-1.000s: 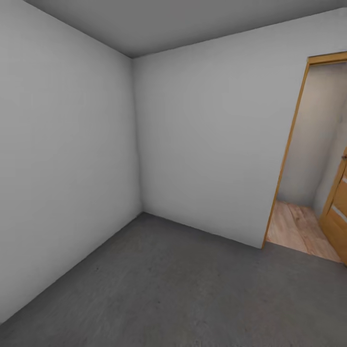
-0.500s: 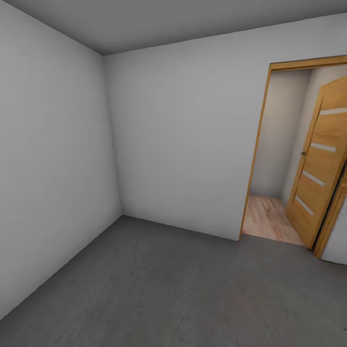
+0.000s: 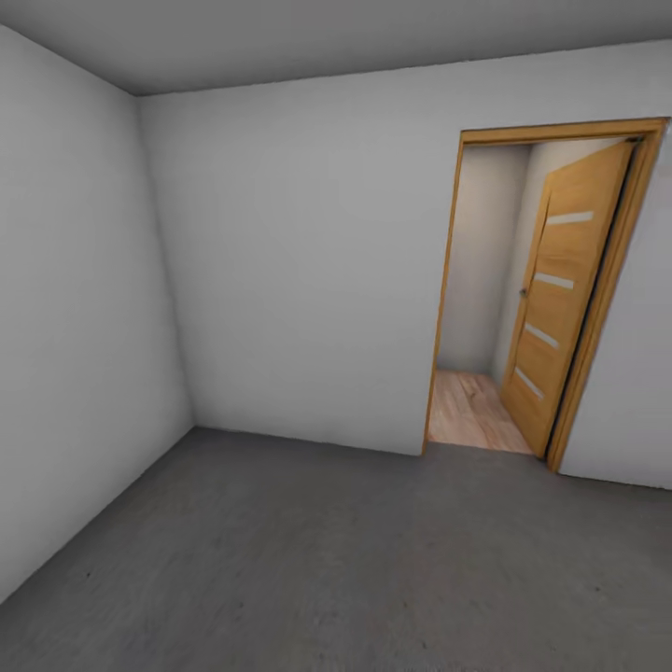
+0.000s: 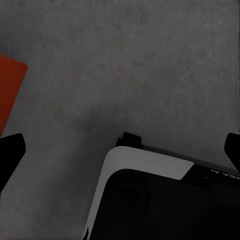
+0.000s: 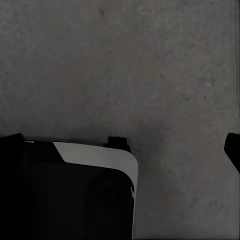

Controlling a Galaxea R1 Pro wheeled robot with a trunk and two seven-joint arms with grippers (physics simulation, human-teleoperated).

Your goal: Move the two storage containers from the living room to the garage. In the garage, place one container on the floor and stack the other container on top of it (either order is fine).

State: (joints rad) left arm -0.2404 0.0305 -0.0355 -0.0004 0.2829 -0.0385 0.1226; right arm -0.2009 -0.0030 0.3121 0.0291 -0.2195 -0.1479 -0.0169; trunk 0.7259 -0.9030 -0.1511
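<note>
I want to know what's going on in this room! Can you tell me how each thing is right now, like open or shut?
Door: open, swung into the next room.
Doorway: clear, wood floor showing beyond.
Left gripper: open, fingers wide apart, holding nothing.
Right gripper: open, holding nothing.
Container: an orange-red corner, lying on the grey floor.

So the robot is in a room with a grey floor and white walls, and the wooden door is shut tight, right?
Not quite. The floor is grey and the walls are white, but the wooden door is open, not shut. The head view shows it swung back, with a pale wood-plank floor visible through the doorway.
</note>
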